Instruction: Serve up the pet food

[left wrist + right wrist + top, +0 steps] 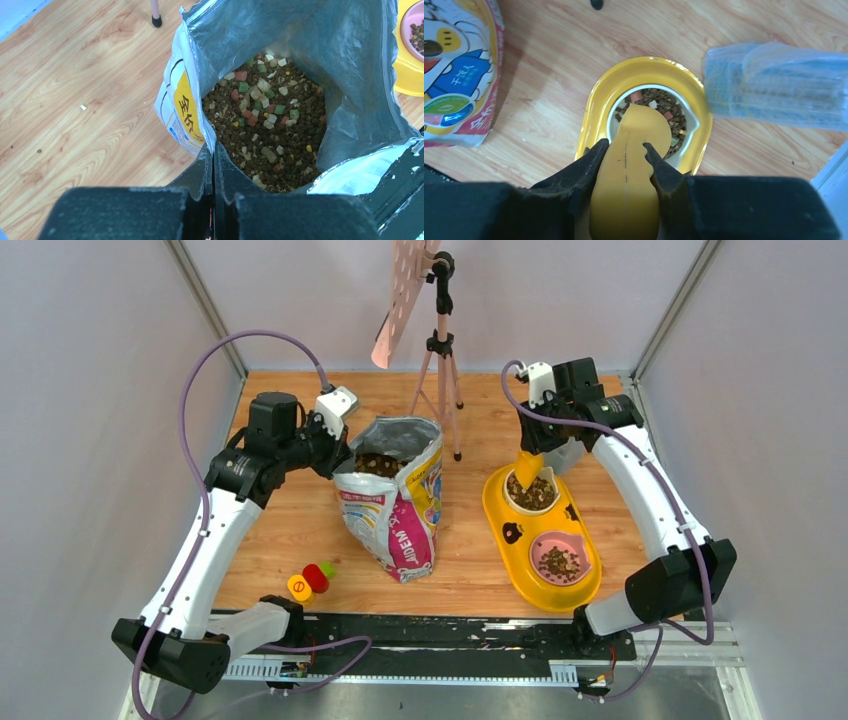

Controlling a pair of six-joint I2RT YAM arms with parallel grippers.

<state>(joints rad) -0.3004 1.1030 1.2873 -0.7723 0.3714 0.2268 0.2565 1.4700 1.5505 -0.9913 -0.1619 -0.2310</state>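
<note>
The pet food (pixel 280 140), dark-brown kibble with coloured bits, fills the open printed bag (pixel 392 502). My left gripper (pixel 214 150) is shut on the bag's rim (pixel 192 107) and holds it open. My right gripper (pixel 626 147) is shut on the yellow scoop (pixel 636 150), whose head is tipped down into the white bowl (pixel 532 492) of the yellow feeder (pixel 505 525). Kibble (pixel 676 117) lies in that white bowl around the scoop. The pink bowl (pixel 560 558) at the feeder's near end also holds kibble (pixel 560 562).
A tripod (pixel 438 360) with a pink perforated panel stands behind the bag. Small red, yellow and green caps (pixel 310 580) lie near the table's front left. A clear plastic packet (pixel 774 85) lies right of the feeder. Grey walls close in both sides.
</note>
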